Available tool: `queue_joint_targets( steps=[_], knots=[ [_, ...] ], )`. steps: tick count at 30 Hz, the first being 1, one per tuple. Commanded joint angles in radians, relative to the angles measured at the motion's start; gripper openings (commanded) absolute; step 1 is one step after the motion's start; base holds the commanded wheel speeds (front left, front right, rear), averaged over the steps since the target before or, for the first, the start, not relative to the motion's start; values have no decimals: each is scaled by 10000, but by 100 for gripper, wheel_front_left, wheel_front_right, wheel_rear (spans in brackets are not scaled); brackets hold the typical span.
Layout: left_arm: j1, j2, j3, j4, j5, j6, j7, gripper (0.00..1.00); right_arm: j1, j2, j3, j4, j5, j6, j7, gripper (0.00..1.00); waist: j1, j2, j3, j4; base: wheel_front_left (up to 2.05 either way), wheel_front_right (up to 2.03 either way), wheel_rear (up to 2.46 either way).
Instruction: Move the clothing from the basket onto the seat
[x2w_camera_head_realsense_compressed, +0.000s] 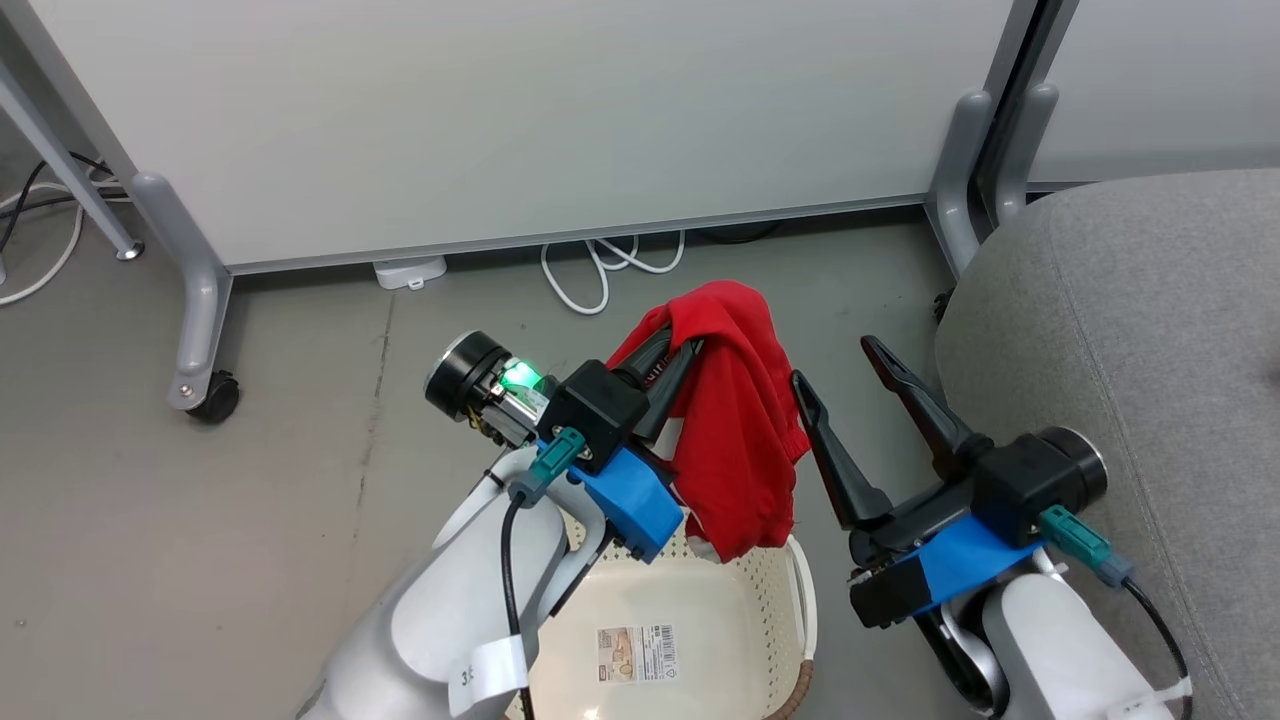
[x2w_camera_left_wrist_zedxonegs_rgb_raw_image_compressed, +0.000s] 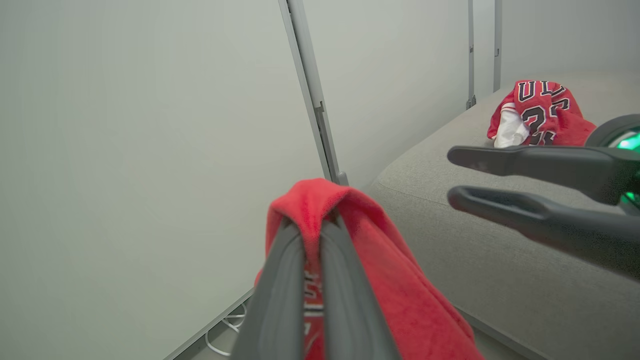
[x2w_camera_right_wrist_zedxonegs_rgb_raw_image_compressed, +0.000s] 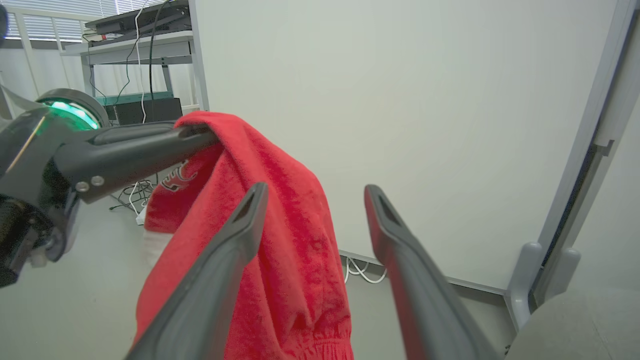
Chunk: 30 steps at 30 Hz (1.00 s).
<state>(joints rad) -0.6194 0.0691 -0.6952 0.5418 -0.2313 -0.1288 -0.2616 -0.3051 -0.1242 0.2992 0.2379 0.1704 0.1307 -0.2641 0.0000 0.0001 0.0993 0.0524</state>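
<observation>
A red fleece garment (x2w_camera_head_realsense_compressed: 740, 440), judged soft and light, is pinched at its fold by the left gripper (x2w_camera_left_wrist_zedxonegs_rgb_raw_image_compressed: 310, 227) above the cream perforated plastic basket (x2w_camera_head_realsense_compressed: 772, 600); the right gripper (x2w_camera_head_realsense_compressed: 835, 362) is held wide, empty.

Red garment (x2w_camera_head_realsense_compressed: 735, 430), cream basket (x2w_camera_head_realsense_compressed: 772, 590), grey seat (x2w_camera_head_realsense_compressed: 1130, 330)

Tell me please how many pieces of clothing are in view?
2. One red garment hangs from the shut left end effector above the basket; one red jersey lies on the seat. The left arm hides part of the basket, so more may be there.
</observation>
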Motion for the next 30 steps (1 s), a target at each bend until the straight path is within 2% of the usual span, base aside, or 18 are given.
queue_joint_targets(
  steps=[1,13,30],
  knots=[
    [-200,8,-8,-52,26,-12,-51,0,-233,-81,169,51,90,1,-2,100,0,-1,47,29,0,0,0],
    [-440,-111,-212,-111,61,-21,-51,0,-1459,81,1354,895,234,1,-3,100,0,-1,322,272,0,0,0],
    [-613,-179,-469,-253,-20,-22,-51,0,-2681,287,1847,3398,174,1,-2,100,0,-1,432,375,0,0,0]
  ],
)
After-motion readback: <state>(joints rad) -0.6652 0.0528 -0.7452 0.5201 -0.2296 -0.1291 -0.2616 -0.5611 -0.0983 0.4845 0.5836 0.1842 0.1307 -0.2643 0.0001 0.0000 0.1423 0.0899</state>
